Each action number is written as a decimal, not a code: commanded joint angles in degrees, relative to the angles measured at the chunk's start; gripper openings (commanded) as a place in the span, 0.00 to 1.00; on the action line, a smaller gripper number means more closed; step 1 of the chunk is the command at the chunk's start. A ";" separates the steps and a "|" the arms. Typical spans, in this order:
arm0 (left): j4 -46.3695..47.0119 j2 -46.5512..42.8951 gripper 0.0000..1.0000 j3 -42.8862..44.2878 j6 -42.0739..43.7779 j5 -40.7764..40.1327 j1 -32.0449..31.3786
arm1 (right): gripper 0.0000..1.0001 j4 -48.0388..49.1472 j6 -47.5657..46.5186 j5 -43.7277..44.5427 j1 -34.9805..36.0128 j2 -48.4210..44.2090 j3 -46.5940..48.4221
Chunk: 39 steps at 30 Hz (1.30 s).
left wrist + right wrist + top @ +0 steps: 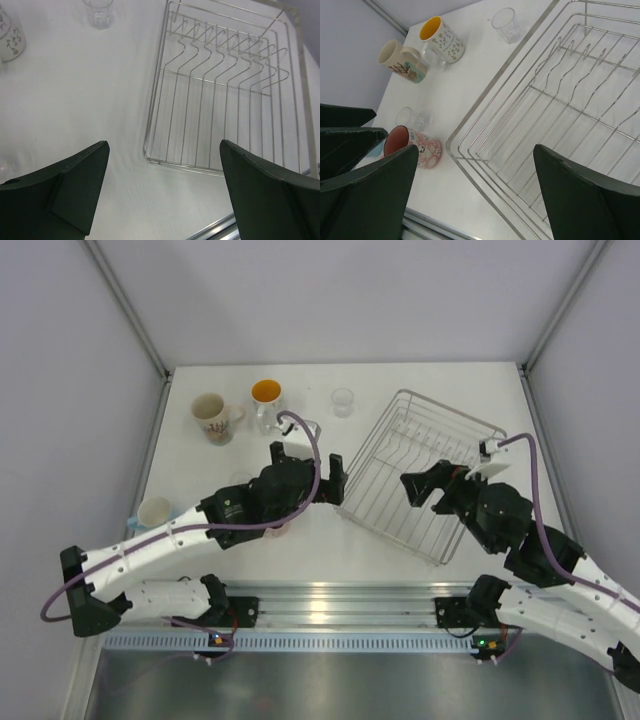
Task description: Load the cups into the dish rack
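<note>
Dish rack (pixel 430 455) on right half of bench (pixel 310 540), empty; no cup loaded. Cream mug (pixel 212 418), orange-inside mug (pixel 266 393), clear glass (pixel 343 401) along far edge. Pink mug (pixel 415 147), light blue cup (pixel 155 512) near left arm. Left tool (pixel 164 144), right tool (pixel 476 147) spread wide, holding nothing. Whole task left.

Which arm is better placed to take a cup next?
Left, probably: the cups lie left of the dish rack, the pink mug close to the left gripper; the right gripper hovers over the rack.
</note>
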 commanded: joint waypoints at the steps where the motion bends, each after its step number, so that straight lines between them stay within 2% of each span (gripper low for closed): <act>1: -5.94 2.66 0.97 4.56 0.02 -5.53 0.43 | 0.99 0.81 0.92 0.34 0.54 -1.13 -0.38; 7: -14.30 3.11 0.94 5.54 -4.10 -6.15 4.46 | 0.99 0.81 0.57 -0.36 0.54 -2.10 -1.61; 12: -15.46 0.21 0.93 1.59 -6.04 1.83 12.01 | 1.00 2.65 0.21 -0.62 0.62 -2.54 -3.19; 16: -15.46 -0.41 0.93 -0.79 -6.23 5.01 15.45 | 0.99 3.27 0.13 -0.97 0.54 -1.67 -3.46; 26: -15.99 2.66 0.91 -5.01 -9.03 5.63 17.21 | 0.99 3.10 0.30 -1.77 0.54 0.89 -2.93; 30: -16.08 6.96 0.85 -5.89 -10.35 7.03 18.09 | 1.00 2.22 0.48 -1.68 0.54 0.28 -2.67; 39: -15.81 15.84 0.65 -5.54 -11.49 10.11 20.20 | 0.99 1.51 -0.05 0.26 0.54 -2.27 -3.10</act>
